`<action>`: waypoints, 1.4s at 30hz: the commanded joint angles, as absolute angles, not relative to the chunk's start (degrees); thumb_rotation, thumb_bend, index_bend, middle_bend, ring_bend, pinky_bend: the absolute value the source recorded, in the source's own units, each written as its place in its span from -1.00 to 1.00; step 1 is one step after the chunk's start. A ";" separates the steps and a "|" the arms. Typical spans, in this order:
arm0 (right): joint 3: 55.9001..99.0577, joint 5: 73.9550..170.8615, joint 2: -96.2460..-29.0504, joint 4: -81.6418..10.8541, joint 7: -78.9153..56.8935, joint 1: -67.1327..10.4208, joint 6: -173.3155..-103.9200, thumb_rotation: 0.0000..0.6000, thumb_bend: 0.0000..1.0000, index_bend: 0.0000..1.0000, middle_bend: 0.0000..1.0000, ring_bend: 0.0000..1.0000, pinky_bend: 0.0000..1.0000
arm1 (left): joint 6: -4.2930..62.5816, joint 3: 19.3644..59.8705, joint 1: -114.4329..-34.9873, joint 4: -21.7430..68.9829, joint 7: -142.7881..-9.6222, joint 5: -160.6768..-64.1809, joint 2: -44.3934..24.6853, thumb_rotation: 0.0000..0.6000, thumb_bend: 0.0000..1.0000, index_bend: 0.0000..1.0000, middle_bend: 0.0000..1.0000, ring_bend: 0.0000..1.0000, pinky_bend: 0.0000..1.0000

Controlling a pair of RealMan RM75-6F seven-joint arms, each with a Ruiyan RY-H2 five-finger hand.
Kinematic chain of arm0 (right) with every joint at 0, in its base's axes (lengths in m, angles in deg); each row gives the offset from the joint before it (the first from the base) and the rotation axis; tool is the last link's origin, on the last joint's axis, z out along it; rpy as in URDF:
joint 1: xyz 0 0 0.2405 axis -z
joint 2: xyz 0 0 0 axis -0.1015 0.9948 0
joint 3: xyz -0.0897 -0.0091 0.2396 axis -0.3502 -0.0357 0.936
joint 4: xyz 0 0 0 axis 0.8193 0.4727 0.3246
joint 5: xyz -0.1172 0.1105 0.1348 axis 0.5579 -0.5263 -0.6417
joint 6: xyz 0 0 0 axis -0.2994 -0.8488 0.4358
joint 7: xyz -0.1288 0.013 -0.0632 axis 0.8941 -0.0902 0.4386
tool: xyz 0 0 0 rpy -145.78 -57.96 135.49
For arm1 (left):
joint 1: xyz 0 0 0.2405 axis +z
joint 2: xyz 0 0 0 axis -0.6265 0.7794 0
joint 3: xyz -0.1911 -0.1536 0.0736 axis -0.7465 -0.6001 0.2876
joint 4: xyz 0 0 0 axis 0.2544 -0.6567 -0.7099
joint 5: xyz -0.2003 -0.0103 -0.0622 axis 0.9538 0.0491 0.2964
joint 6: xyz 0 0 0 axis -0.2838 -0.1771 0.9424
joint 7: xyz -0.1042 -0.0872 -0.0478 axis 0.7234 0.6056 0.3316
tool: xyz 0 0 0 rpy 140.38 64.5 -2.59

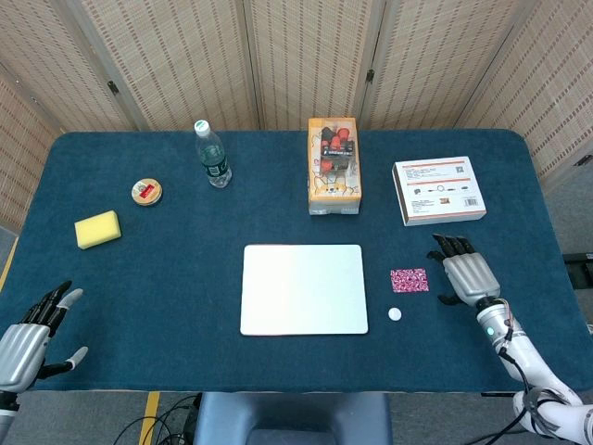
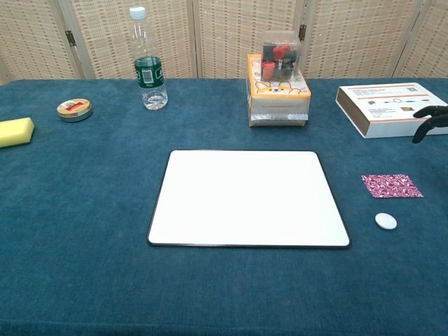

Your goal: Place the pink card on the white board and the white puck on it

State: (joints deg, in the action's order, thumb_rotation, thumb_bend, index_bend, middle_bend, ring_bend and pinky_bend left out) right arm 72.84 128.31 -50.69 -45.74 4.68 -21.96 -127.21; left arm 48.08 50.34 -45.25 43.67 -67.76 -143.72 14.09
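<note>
The pink patterned card (image 1: pixel 409 280) (image 2: pixel 391 185) lies flat on the blue cloth, right of the white board (image 1: pixel 303 288) (image 2: pixel 248 198). The small white puck (image 1: pixel 395 314) (image 2: pixel 385 221) sits just in front of the card. My right hand (image 1: pixel 467 274) hovers to the right of the card, fingers spread and holding nothing; the chest view catches only its dark fingertips (image 2: pixel 428 119) at the right edge. My left hand (image 1: pixel 28 337) stays open at the front left corner, far from everything.
A white flat box (image 1: pixel 438 190) lies behind my right hand. An orange box of toys (image 1: pixel 334 165), a water bottle (image 1: pixel 212 154), a round tin (image 1: pixel 146 192) and a yellow sponge (image 1: pixel 97 229) stand along the back and left.
</note>
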 commanded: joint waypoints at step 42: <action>73.12 115.76 -62.48 -39.12 15.92 -27.61 -125.50 1.00 -0.83 -0.30 -0.92 -1.00 -1.00 | 50.23 50.27 -44.60 40.63 -58.51 -144.54 16.13 1.00 -0.41 -0.96 -0.98 -0.82 -0.57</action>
State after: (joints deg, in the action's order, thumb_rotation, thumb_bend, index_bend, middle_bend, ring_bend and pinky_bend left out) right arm 73.11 115.74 -62.50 -39.16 15.98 -27.58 -125.55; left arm 50.23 50.27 -44.59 40.63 -58.52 -144.54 16.14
